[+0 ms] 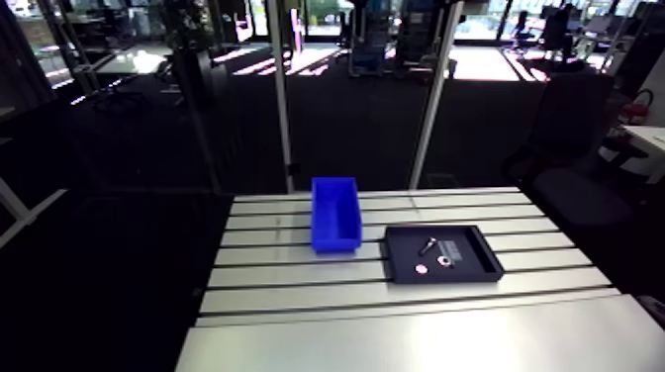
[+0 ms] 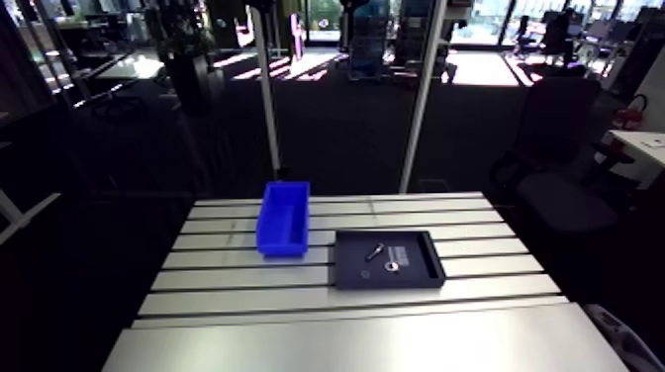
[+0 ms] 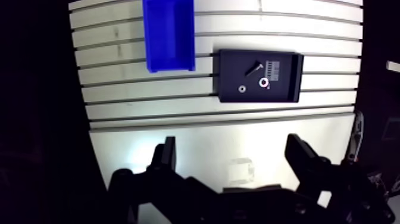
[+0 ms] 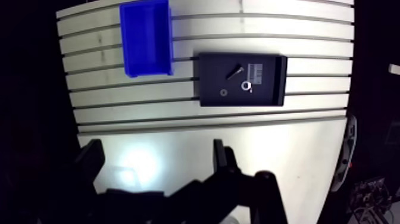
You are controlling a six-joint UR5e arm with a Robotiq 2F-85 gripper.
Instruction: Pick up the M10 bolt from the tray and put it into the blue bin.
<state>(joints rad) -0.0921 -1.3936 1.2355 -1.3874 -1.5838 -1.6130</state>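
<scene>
Nothing was done yet. The bolt (image 1: 428, 244) lay in the tray (image 1: 475, 268), with the blue bin (image 1: 334, 213) at its ten o'clock. The gripper (image 3: 231, 146) was wide apart, holding nothing.

Far end of blue bin (image 3: 169, 36) cut off; tray label (image 3: 272, 67) unreadable; bolt (image 3: 255, 68) tiny.

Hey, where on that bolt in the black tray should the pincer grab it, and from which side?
Take the bolt across its shank, mid-length, straight down from above, the open pincer turned crosswise to it. It lies flat and slanted on the tray floor, clear of the walls, so both sides look free.
</scene>
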